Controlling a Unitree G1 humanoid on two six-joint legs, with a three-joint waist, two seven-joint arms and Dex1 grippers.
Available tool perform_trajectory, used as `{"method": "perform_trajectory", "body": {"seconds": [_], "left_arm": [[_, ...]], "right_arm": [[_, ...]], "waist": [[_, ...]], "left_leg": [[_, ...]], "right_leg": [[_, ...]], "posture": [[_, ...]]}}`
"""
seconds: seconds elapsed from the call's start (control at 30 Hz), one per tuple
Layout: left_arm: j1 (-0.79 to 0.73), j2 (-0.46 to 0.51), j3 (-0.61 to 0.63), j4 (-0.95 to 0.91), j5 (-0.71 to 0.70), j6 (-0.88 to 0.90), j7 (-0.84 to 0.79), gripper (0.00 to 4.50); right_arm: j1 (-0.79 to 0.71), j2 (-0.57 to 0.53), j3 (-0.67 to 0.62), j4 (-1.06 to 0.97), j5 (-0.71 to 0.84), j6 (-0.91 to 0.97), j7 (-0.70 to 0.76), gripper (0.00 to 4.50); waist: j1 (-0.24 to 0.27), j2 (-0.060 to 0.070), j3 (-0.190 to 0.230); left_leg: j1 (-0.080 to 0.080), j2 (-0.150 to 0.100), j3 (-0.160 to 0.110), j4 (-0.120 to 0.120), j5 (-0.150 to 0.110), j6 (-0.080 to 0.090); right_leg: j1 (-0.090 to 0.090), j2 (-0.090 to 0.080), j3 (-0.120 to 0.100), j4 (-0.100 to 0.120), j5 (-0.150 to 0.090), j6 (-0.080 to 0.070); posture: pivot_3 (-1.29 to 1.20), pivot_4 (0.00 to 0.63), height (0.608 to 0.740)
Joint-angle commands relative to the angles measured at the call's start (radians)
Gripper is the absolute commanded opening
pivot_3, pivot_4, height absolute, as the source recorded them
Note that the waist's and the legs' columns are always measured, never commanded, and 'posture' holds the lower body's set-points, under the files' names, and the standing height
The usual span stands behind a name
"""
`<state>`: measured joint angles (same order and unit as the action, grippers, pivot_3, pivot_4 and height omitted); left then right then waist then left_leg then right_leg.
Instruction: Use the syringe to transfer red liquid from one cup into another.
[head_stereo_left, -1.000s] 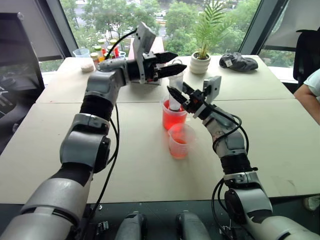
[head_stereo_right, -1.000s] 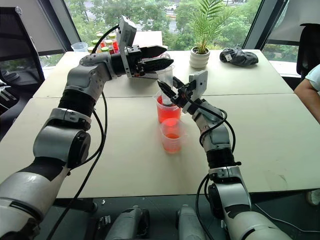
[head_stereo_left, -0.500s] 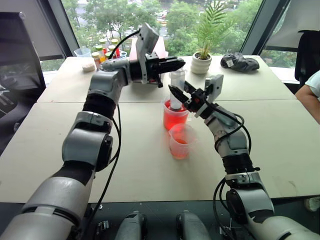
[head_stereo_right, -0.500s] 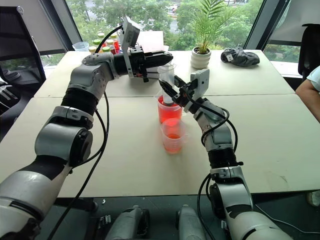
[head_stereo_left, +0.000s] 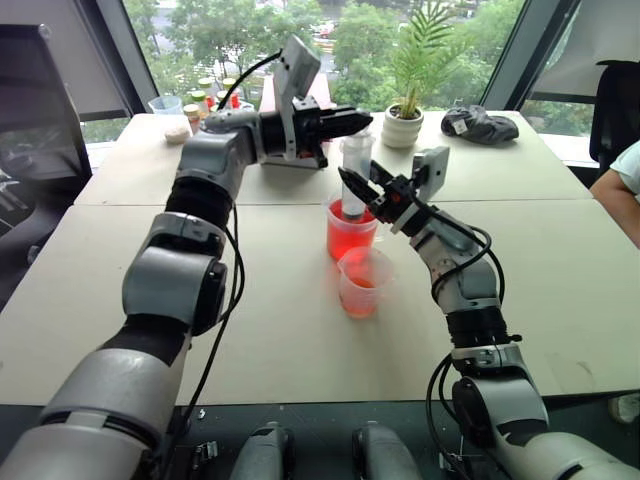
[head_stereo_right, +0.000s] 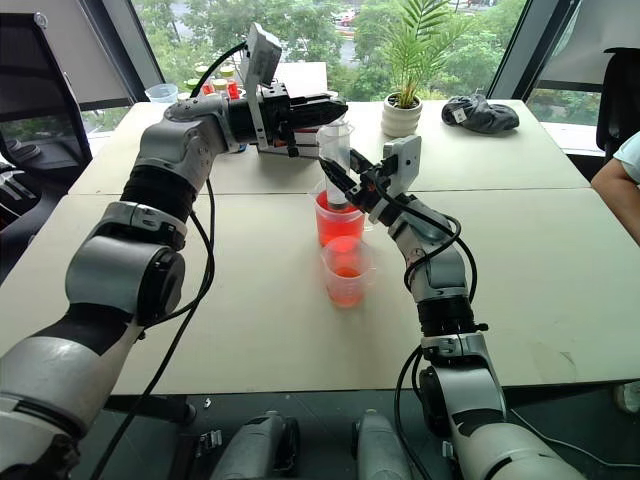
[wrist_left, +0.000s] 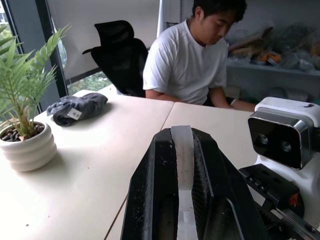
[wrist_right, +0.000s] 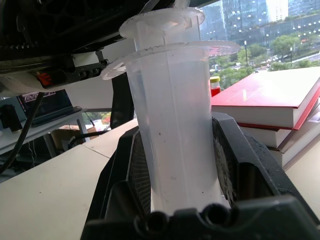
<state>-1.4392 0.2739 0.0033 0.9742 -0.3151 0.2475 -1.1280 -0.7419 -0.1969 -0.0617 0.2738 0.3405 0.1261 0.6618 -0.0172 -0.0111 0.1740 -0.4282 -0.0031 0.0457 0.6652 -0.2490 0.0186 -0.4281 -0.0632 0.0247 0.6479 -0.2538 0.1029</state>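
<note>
Over the middle of the pale table we had the syringe standing upright, its lower end down inside the larger measuring cup, which held red liquid to well over half its height. Our right gripper was pinching the clear barrel from the side, black fingers pressed against it on both flanks, and the wrist view showed the flange and the white plunger top just above. Our left gripper reached in level from the left at the very top of the syringe, its fingers pressed together on a thin white strip, the plunger, seen between them in the left wrist view. Just in front of the big cup, nearer us, stood the smaller cup with a shallow pink pool at the bottom; the two cups stood close, and we could not tell whether they touched. Farther back sat a potted palm, a dark crumpled cloth, a stack of books and a cluster of small coloured bottles. At the table's right edge a person in a white T-shirt was seated.
</note>
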Motion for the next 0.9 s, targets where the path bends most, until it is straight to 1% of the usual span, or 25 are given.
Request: {"method": "perform_trajectory", "body": {"seconds": [0.03, 0.77, 0.83, 0.87, 0.9], "left_arm": [[-0.109, 0.051, 0.083, -0.034, -0.013, -0.072, 0.066, 0.03], [-0.141, 0.054, 0.104, -0.003, -0.012, -0.101, 0.064, 0.03], [-0.134, 0.052, 0.102, -0.009, -0.012, -0.095, 0.058, 0.91], [-0.131, 0.051, 0.102, -0.012, -0.013, -0.091, 0.055, 1.24], [-0.127, 0.050, 0.103, -0.014, -0.012, -0.087, 0.052, 1.71]], "right_arm": [[0.028, 0.010, 0.037, -0.023, -0.001, 0.014, 0.028, 1.37], [0.028, 0.006, 0.039, -0.026, -0.001, 0.011, 0.021, 1.37], [0.023, 0.004, 0.036, -0.027, -0.001, 0.009, 0.019, 1.37], [0.020, 0.002, 0.033, -0.028, 0.000, 0.009, 0.017, 1.37], [0.016, 0.000, 0.031, -0.030, 0.000, 0.009, 0.016, 1.37]], "waist": [[0.000, 0.000, 0.000], [0.000, 0.000, 0.000], [0.000, 0.000, 0.000], [-0.003, -0.001, 0.000], [-0.004, -0.001, 0.000]], "left_leg": [[0.000, 0.000, 0.000, 0.000, 0.000, 0.000], [0.000, 0.000, 0.000, 0.000, 0.000, 0.000], [0.000, 0.000, 0.000, 0.000, 0.000, 0.000], [0.000, 0.000, 0.000, 0.000, 0.000, 0.000], [0.000, 0.000, 0.000, 0.000, 0.000, 0.000]], "right_leg": [[0.000, 0.000, 0.000, 0.000, 0.000, 0.000], [0.000, 0.000, 0.000, 0.000, 0.000, 0.000], [0.000, 0.000, 0.000, 0.000, 0.000, 0.000], [0.000, 0.000, 0.000, 0.000, 0.000, 0.000], [0.000, 0.000, 0.000, 0.000, 0.000, 0.000]], "posture": [[0.00, 0.150, 0.740], [0.00, 0.150, 0.740], [0.00, 0.150, 0.740], [0.00, 0.150, 0.740], [0.00, 0.150, 0.740]]}}
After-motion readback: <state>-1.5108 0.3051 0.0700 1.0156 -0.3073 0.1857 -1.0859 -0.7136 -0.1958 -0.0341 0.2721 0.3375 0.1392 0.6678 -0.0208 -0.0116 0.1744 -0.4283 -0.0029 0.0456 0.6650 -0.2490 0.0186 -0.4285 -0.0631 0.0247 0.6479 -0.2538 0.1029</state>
